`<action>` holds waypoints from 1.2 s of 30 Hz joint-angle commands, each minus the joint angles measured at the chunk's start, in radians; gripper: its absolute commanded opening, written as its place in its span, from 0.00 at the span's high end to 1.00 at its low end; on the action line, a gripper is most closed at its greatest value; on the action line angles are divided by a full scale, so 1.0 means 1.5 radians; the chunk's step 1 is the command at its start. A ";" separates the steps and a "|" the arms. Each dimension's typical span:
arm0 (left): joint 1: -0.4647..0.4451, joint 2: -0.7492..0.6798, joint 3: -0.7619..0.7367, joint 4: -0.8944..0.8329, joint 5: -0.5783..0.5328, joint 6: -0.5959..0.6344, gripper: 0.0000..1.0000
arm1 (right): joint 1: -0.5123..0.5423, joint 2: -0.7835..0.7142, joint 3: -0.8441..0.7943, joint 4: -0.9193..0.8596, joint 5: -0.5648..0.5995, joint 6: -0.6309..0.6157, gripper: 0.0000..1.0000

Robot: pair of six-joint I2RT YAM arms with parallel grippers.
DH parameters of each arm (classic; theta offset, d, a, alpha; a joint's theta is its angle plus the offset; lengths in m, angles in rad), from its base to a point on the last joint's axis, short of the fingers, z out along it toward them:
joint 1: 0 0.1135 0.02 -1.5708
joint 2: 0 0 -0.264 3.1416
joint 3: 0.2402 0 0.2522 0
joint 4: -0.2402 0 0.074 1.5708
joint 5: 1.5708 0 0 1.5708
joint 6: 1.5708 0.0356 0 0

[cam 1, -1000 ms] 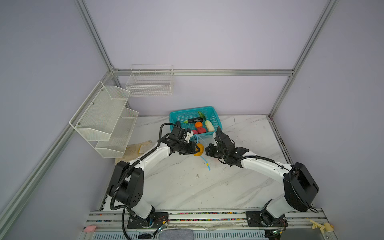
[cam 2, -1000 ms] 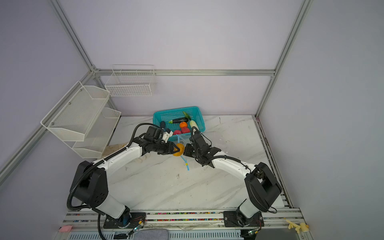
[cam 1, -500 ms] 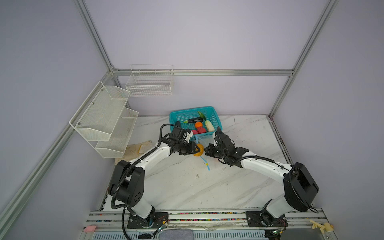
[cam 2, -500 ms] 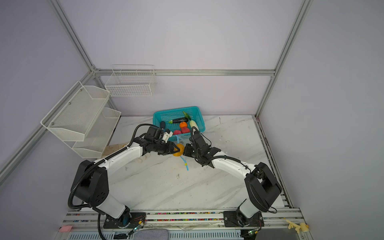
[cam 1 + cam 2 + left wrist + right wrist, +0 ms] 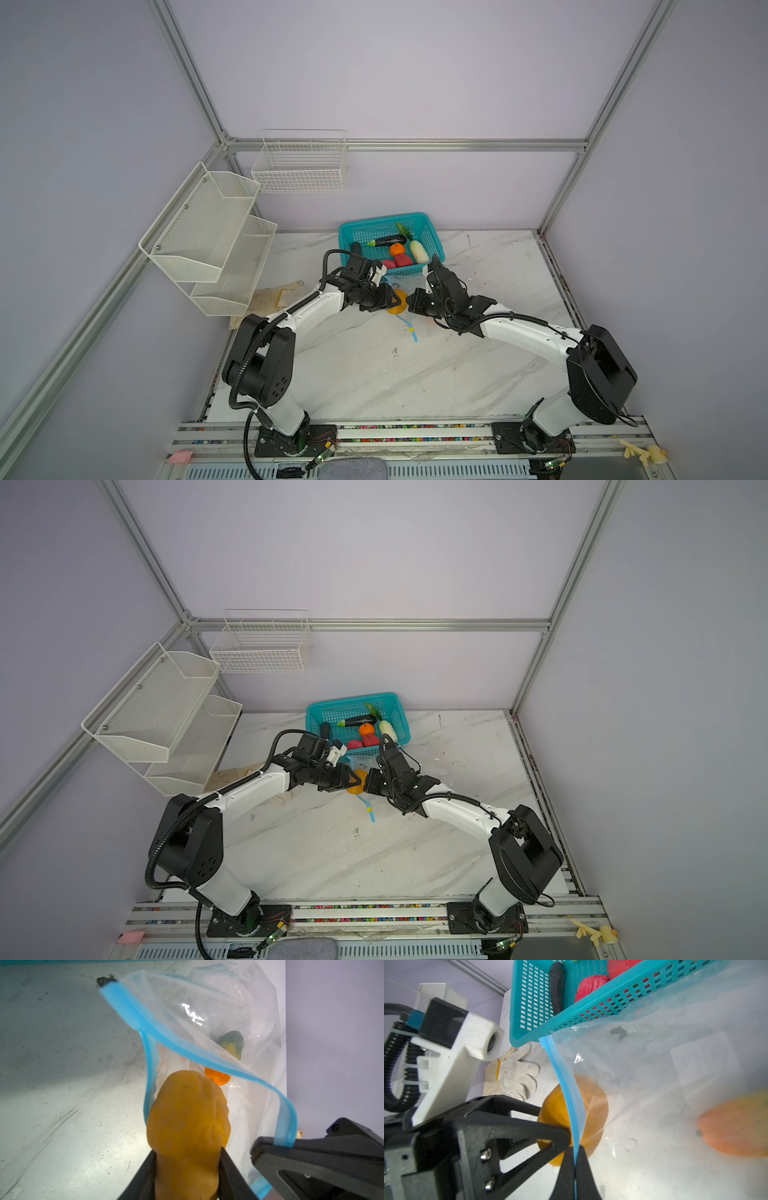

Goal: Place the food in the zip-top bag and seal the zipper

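Pinching a mango [image 5: 187, 1109], left hand [image 5: 187, 1152] faces right hand [image 5: 575, 1153] — nipping the zipper [image 5: 566, 1095]; label [image 5: 704, 1059] seemingly blank.

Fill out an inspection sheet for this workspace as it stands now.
Surface: marble tabletop, scuffed, with dark marks.
Job's things: zip-top bag open; zipper unsealed; mango at the bag's mouth; green-yellow piece inside; eggplant, orange, cabbage and red pieces in the teal basket.
Clutter: work gloves on the table; pink scrap at the front rail.
Grippers: left gripper shut on the mango; right gripper shut on the zipper.
Cables: black hose on the left arm; black cable along the right arm.
Surroundings: mesh shelves on the left wall; wire basket on the back wall.
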 commanded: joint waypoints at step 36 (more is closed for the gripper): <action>-0.003 -0.008 0.029 0.033 0.020 -0.006 0.41 | 0.007 0.009 0.024 0.008 0.003 0.004 1.00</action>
